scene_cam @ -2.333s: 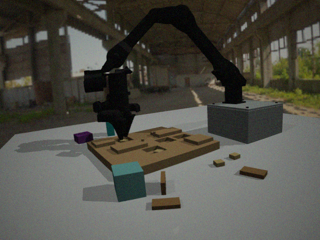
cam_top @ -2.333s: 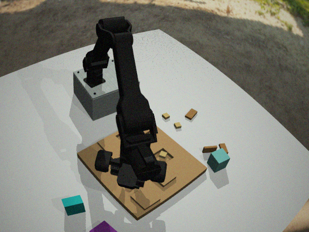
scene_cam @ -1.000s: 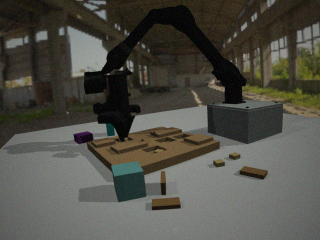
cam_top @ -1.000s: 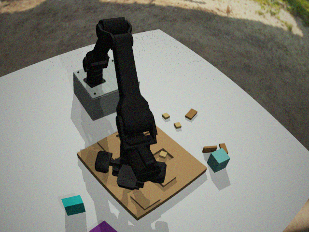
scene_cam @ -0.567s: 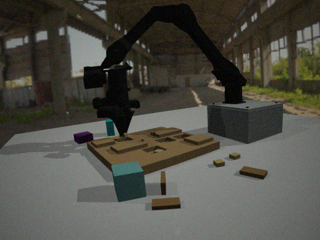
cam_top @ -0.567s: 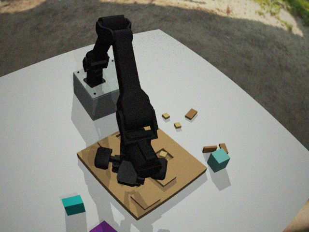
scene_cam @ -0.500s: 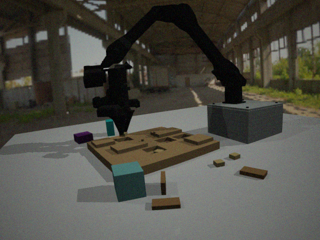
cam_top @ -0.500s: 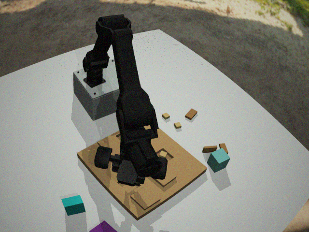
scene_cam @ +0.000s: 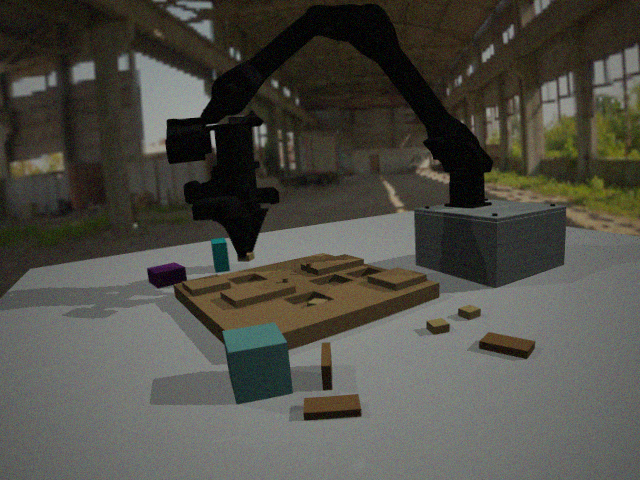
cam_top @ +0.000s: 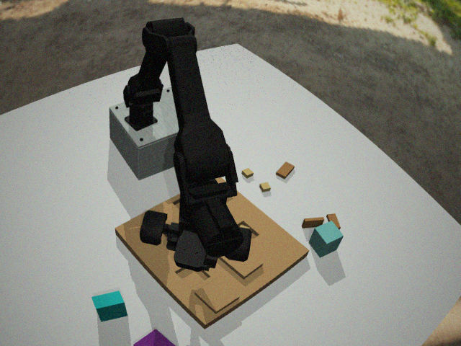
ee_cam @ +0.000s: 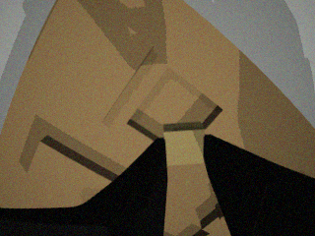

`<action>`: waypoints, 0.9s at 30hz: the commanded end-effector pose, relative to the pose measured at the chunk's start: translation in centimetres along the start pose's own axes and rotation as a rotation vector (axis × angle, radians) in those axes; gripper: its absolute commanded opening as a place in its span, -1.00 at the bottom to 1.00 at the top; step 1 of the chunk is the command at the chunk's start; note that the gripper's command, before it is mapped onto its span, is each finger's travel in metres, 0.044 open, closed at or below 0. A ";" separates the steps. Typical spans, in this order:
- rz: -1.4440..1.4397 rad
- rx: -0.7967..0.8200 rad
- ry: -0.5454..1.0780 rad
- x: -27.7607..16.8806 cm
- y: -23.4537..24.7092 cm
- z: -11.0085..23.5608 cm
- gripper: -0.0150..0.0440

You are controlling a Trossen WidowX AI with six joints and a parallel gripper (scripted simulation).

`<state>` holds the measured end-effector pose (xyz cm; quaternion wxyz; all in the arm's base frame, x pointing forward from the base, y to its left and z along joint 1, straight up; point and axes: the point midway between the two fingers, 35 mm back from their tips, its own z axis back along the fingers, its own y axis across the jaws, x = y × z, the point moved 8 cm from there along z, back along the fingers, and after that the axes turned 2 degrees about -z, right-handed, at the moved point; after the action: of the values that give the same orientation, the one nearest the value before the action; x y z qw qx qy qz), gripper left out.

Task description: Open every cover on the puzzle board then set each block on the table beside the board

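Small tan block pinched in the black parallel-jaw gripper, hanging above the flat brown wooden puzzle board.

The jaws are gripping the small tan cube-shaped block by two opposite flat faces, clear of its well. It is looking light, rigid and smooth-sided, so it is likely needing only a modest, centred pinch; an off-centre hold may be letting it twist or slip. Two similar tan blocks are lying on the grey table beside the board.

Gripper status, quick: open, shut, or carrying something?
Gripper: jaws shut on a small tan block, lifted above the puzzle board.
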<state>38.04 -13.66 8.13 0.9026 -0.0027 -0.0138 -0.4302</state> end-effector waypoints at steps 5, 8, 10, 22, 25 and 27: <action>-0.002 0.004 -0.004 0.1 0.1 2.1 -0.22; -0.002 0.004 -0.004 0.1 0.1 2.8 -0.22; -0.002 0.004 -0.004 0.1 0.1 3.4 -0.22; -0.002 0.003 -0.004 0.5 -0.8 5.0 -0.22; -0.002 0.002 -0.005 1.0 -1.9 5.0 -0.22; -0.002 0.002 -0.005 1.3 -2.6 5.0 -0.22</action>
<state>37.37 -15.07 13.10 0.9019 -0.0031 -0.0173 -0.4317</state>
